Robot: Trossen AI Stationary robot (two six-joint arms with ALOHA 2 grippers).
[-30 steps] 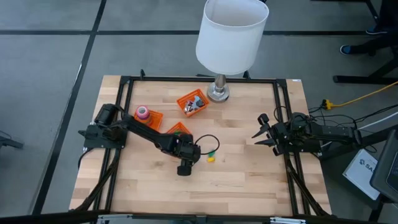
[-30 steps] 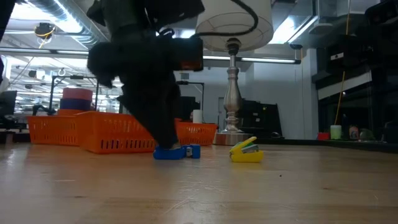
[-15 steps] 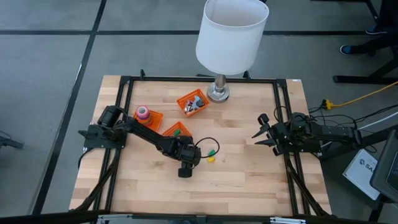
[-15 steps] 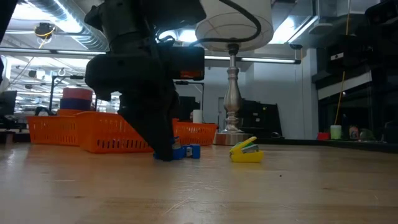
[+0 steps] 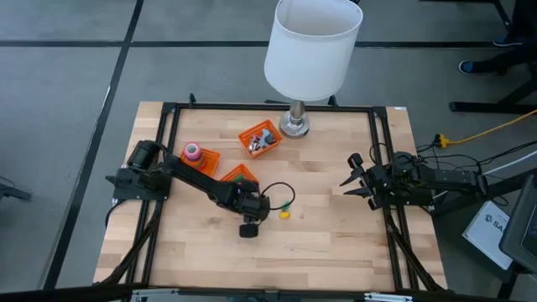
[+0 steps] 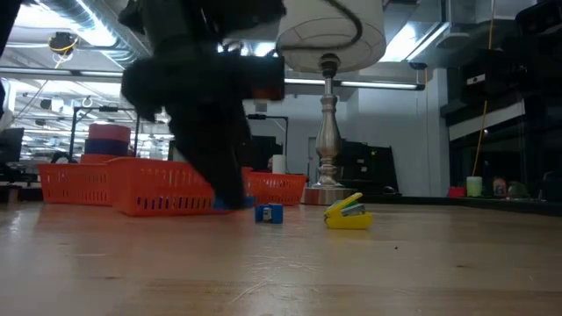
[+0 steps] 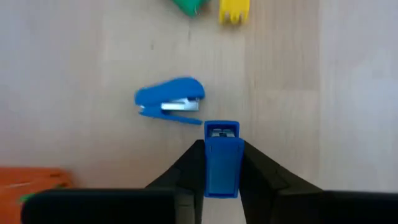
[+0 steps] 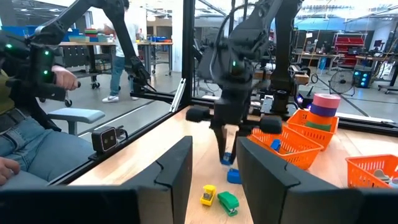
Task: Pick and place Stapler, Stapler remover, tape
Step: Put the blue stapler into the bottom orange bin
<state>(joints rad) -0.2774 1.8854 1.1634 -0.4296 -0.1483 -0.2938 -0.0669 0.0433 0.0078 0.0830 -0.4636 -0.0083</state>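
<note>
My left gripper is at mid-table, shut on a small blue oblong piece; stapler or remover, I cannot tell. The piece also shows in the low view. A blue stapler lies on its side on the wood just beyond it. A yellow piece and a green piece lie farther toward the right. Tape rolls are stacked in an orange basket at the far left. My right gripper waits open at the right edge. My left gripper pinches the blue piece by its two long sides between its two fingers, toward the end nearest the wrist. The fingers come from above, pointing down, and lie along the piece. The piece sits level, a little above the table.
Three orange baskets stand at the far left: one with the tape, one with metal bits, and one next to my left arm. A white-shaded lamp has its base at the far edge. People and other arms show beyond the table.
My left gripper came down over one of the two blue pieces, took hold of it, and raised it a little off the wood. The blue stapler beside it stayed where it was.
</note>
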